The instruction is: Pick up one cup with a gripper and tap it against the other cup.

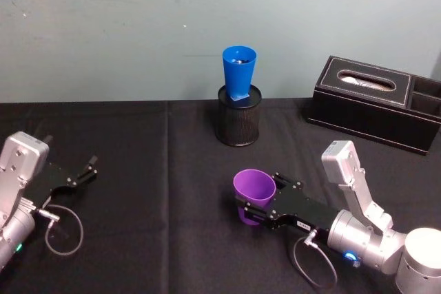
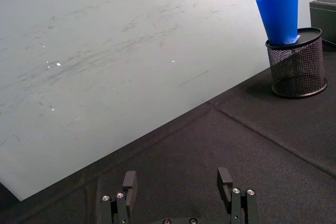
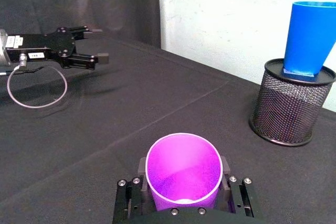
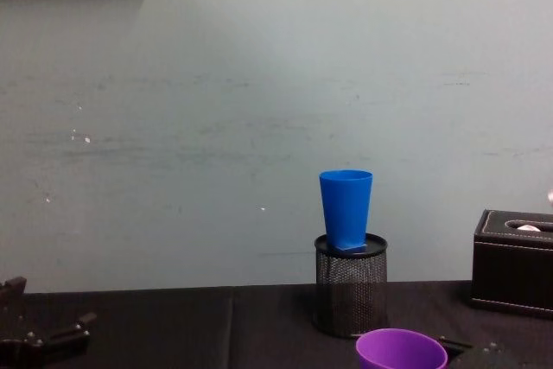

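Right end effector (image 1: 260, 199): near right of the counter (image 1: 151, 239), its two fingers closing on either side of the purple cup (image 1: 253, 187), below the rim.
Purple cup: upright, mouth up, near centre-right. Whether its base rests on the cloth or is just off it, I cannot tell.
Blue cup (image 1: 238, 70): far centre, mouth up, its base seated on the closed top of the upturned black mesh pen holder (image 1: 239, 125), so all of its wall stands clear above the holder's rim. It stands upright.
Key relation: the blue cup lies straight out toward the far side of the purple cup, a touch to the left, and higher. The two are well apart.
Axes: both cups have their long axis near vertical, so a side-to-side tap looks the natural contact.
Next move, as I judge it: lift, then carry far and slightly left until wall meets wall above the mesh rim.
Risk: the blue cup sits loosely, and a firm knock could tip it out.
Nearer arm: the right, already closing.
Left end effector (image 1: 83, 173): near left, fingers spread wide, holding nothing, idle.
Tissue box (image 1: 365, 101): far right, out of the path.
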Controlling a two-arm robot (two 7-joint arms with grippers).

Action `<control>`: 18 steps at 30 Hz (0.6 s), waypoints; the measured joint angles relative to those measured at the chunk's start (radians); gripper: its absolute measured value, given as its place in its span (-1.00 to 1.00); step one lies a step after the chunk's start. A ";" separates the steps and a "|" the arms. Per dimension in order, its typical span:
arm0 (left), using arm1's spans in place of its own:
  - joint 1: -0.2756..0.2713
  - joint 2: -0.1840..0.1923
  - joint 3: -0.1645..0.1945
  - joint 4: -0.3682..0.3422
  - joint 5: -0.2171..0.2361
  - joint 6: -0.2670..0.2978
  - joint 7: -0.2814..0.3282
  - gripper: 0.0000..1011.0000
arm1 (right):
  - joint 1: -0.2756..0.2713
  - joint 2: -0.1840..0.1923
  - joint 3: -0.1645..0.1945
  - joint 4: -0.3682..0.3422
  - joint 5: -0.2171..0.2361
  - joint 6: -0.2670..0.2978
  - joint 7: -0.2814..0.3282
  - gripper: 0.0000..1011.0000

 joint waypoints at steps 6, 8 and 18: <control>0.000 0.000 0.000 0.000 0.000 0.000 0.000 0.98 | 0.000 0.000 0.000 0.000 0.000 0.000 0.000 0.45; 0.000 0.000 0.000 0.000 0.000 0.000 0.000 0.98 | 0.000 0.000 0.000 0.000 0.000 0.000 0.000 0.43; 0.000 0.000 0.000 0.000 0.000 0.000 0.000 0.98 | -0.001 0.002 0.000 -0.007 -0.005 0.007 -0.002 0.42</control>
